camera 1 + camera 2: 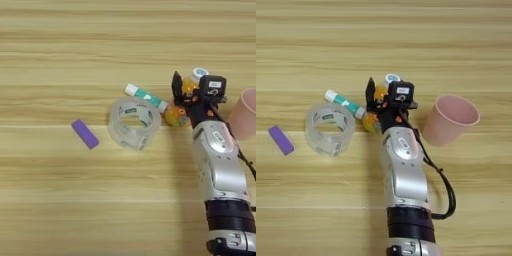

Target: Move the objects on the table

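A small orange juice bottle (371,121) lies on the table, its white cap (392,78) pointing to the far right. My right gripper (382,95) stands over the bottle's upper half, closed on it, with one black finger (370,92) on the bottle's left side and the other mostly hidden under the wrist block. A wide clear roll of tape (134,123) rests just left of the bottle. Further left lies a small flat purple block (84,133). The light wooden table (100,45) fills both views.
A white and teal tube (146,97) lies between the tape roll and the bottle, touching or nearly touching both. A pink cup (450,120) stands right of my forearm (405,170), which comes in from the bottom edge.
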Controlling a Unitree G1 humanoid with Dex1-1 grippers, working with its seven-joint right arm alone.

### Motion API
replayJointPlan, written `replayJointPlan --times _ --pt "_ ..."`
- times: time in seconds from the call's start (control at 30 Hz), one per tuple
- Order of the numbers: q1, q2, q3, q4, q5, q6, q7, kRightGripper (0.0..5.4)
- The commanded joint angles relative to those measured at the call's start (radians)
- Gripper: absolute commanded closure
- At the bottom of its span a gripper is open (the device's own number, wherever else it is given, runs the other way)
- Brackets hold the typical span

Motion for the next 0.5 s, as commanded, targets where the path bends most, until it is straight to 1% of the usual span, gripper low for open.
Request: replayJointPlan --times 0.03,0.23,0.5 --pt "-0.048 -0.022 0.008 -0.060 0.000 -0.016 0.012 1.98" --pt "-0.044 -0.024 0.008 -0.091 0.004 -0.024 0.018 1.98" --pt "-0.042 -0.027 0.014 -0.159 0.003 -0.002 0.022 1.98"
